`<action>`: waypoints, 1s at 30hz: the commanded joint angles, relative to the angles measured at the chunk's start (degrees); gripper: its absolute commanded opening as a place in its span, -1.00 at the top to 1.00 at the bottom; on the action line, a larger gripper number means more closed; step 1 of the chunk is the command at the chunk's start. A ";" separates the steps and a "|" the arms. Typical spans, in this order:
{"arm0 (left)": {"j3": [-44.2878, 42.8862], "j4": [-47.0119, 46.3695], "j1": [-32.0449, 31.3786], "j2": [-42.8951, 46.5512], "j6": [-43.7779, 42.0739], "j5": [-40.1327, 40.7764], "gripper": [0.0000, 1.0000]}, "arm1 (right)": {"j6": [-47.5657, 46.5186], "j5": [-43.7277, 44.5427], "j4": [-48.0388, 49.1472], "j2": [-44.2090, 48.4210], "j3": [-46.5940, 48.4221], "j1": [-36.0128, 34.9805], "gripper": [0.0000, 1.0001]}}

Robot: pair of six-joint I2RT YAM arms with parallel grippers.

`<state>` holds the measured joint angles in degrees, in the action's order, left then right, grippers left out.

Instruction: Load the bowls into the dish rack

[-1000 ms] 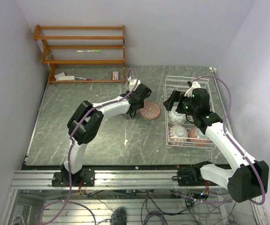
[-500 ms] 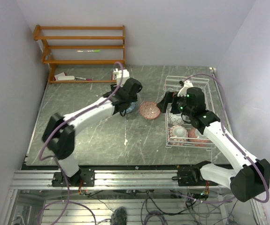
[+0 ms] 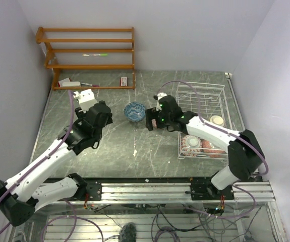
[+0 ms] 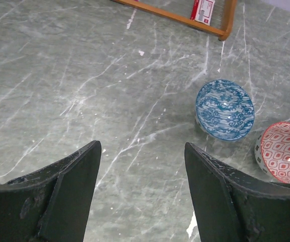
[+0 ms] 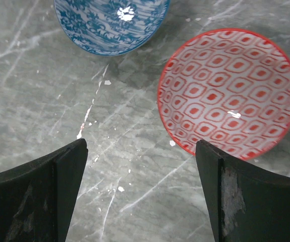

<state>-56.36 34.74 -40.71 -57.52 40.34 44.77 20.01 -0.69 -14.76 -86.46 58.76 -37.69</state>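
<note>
Near right, three bowls (image 3: 191,143) in rack (image 3: 201,96). Mid-desk (image 3: 150,156), left pincer (image 4: 142,151) spread, empty. Right pincer (image 5: 140,146) spread wide beside red bowl (image 5: 228,91); blue bowl (image 5: 109,20) just beyond, both loose. Probably stiff, glaze-slick, chippable ceramic; pinch gently over rim wall.

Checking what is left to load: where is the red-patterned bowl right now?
The red bowl sits upright on the table, outside the dish rack. It is beside the blue bowl on that bowl's rack side, just ahead of the open right gripper.
</note>
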 commanded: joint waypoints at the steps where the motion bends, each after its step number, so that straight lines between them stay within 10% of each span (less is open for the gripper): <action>1: 1.75 4.65 -0.19 4.82 0.56 2.53 -0.56 | -2.68 9.50 -1.08 -4.30 3.57 -3.61 -0.74; 12: 6.27 5.94 -0.16 11.64 0.44 0.12 -0.56 | -7.07 15.97 -1.18 -13.25 6.70 -3.98 -0.35; 30: 6.62 4.73 -0.11 11.74 -0.11 -0.61 -0.57 | -7.97 14.87 0.00 -15.11 8.18 -4.22 1.00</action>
<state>-49.84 40.32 -40.71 -46.02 40.45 44.27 11.07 15.29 -14.90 -102.65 66.15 -41.85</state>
